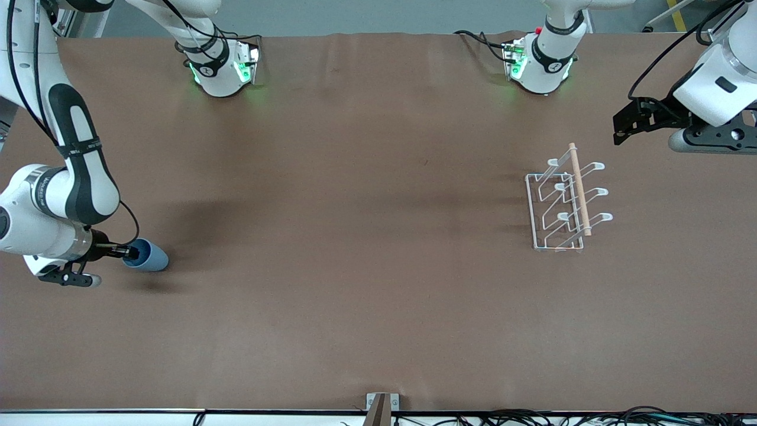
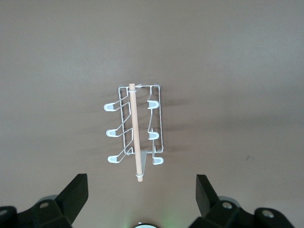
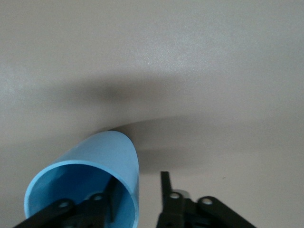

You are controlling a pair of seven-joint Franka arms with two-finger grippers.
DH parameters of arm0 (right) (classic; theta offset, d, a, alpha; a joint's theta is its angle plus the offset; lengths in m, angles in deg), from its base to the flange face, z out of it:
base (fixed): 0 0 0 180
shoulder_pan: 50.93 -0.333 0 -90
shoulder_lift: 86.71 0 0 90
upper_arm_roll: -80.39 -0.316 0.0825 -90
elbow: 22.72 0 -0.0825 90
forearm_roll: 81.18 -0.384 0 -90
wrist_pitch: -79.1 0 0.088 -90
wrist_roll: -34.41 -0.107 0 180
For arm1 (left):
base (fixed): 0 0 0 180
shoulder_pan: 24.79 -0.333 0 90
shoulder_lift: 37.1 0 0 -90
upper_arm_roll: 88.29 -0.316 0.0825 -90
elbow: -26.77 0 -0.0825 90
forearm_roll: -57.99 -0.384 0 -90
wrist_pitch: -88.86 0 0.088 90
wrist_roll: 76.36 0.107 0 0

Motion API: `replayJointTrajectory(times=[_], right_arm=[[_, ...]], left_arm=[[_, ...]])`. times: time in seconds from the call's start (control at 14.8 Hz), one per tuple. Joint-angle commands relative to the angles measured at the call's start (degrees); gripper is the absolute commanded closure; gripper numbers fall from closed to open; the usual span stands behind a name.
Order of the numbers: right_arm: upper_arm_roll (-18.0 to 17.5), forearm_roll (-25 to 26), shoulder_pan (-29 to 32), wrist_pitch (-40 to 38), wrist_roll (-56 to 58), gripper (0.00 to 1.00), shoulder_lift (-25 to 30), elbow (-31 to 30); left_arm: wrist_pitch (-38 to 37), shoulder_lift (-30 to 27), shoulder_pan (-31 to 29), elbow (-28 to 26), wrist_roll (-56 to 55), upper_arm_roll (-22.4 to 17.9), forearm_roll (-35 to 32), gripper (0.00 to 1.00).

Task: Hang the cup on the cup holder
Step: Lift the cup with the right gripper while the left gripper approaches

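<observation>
- The right gripper is low at the right arm's end of the brown table, reaching down into the light-blue cup, which stands upright on the table with its open mouth toward the gripper.
- In the right wrist view 1 finger sits inside the cup's mouth and the other outside its wall, with the rim wall between them; the jaws are narrowed around that wall, though a firm pinch cannot be confirmed.
- The surface under the right gripper is a plain brown sheet, bare around the cup, with a soft shadow of the arm beside it.
- Between this gripper and the cup holder nothing stands on the table; the holder is well apart, toward the left arm's end.
- The cup holder is a white wire rack with 6 prongs and a wooden rod on top.
- The left gripper waits in the air just beside the holder; the left wrist view looks down on the rack and its fingers stand wide apart, holding nothing.
- The 2 arm bases stand along the table edge farthest from the front camera; beside them is grey floor.
- A small bracket sits at the table edge nearest the front camera.
</observation>
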Motion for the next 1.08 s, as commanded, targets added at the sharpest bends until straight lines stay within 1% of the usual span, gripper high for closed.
replayJointTrajectory(times=[0.0, 0.2, 0.34, 0.47, 0.54, 0.61, 0.81, 0.95, 1.02], right_arm=[[-0.63, -0.23, 0.38, 0.38, 0.07, 0.97, 0.68, -0.9], [-0.72, -0.23, -0.5, -1.36, -0.28, 0.97, 1.99, -0.64], [-0.81, -0.23, -1.11, -4.09, -0.28, 0.97, 4.71, -0.02], [-2.12, -0.23, -1.73, -6.02, -0.37, 0.97, 8.49, -0.11], [-3.52, -0.4, -1.65, -7.43, -0.37, 0.97, 10.25, -0.02], [-4.84, -2.49, -1.56, -8.57, -0.37, 0.97, 12.18, -0.11], [-7.13, -16.35, -3.04, -12.88, -0.55, 0.97, 16.05, -0.11], [-7.4, -23.13, -6.89, -14.64, -1.68, 0.97, 18.6, -0.2], [-7.4, -25.17, -9.35, -14.65, -3.34, 0.98, 19.92, -0.2]], left_arm=[[-0.18, 1.01, 0.21, 1.65, 0.43, -0.16, 0.49, 0.0], [-0.27, 1.09, 0.21, 1.65, 0.43, -0.16, 0.49, 0.0], [-0.18, 1.09, 0.13, 1.65, 0.43, -0.16, 0.49, 0.0], [-0.18, 1.09, 0.13, 1.65, 0.43, -0.16, 0.49, 0.0], [-0.18, 1.09, 0.13, 1.65, 0.43, -0.16, 0.49, 0.0], [-0.18, 1.09, 0.21, 1.65, 0.43, -0.16, 0.58, 0.0], [-0.26, 1.09, 0.13, 1.65, 0.43, -0.16, 2.07, 0.0], [-0.18, 1.09, -0.14, 1.65, 0.43, -0.16, 2.6, 0.0], [-0.18, 1.18, -0.14, 1.65, 0.43, -0.16, 2.6, 0.0]])
